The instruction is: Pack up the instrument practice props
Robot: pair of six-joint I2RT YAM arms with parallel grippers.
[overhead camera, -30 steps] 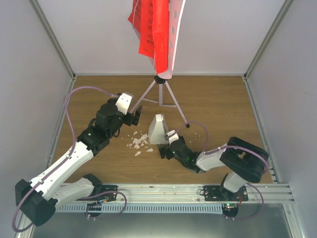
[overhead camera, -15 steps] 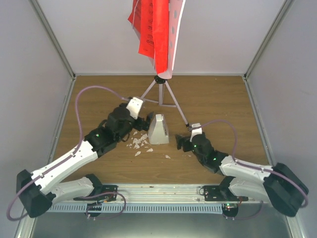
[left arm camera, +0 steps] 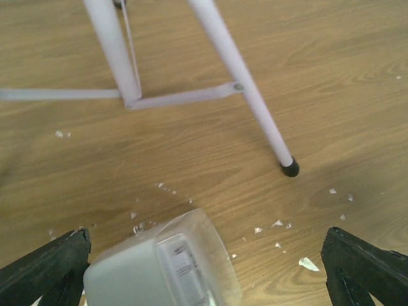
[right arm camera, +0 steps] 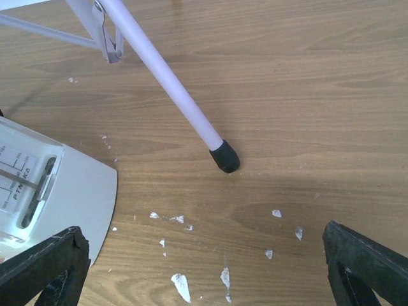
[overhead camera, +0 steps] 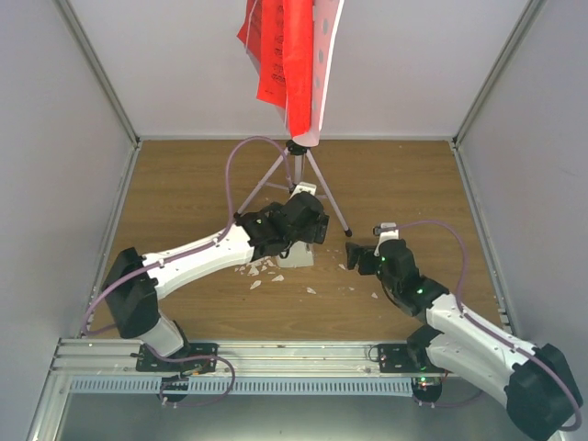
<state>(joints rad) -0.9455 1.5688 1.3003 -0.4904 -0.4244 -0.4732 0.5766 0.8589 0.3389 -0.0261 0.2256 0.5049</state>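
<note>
A small white pyramid metronome point(left arm camera: 162, 268) stands upright mid-table point(overhead camera: 184, 184), long axis vertical. It sits between the wide-apart fingers of the left gripper point(left arm camera: 204, 236), which hovers over it. The right gripper point(right arm camera: 201, 233), also spread open, sits just right of it, near a tripod leg point(right arm camera: 159, 76). Behind, the music stand point(overhead camera: 296, 175) rises vertically, with red sheets point(overhead camera: 280, 55) hanging from it.

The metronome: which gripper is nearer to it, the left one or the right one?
Left. The left gripper hangs directly over the metronome, which shows between its open fingers. The right gripper is off to the metronome's right, apart from it, beside a tripod foot.
</note>
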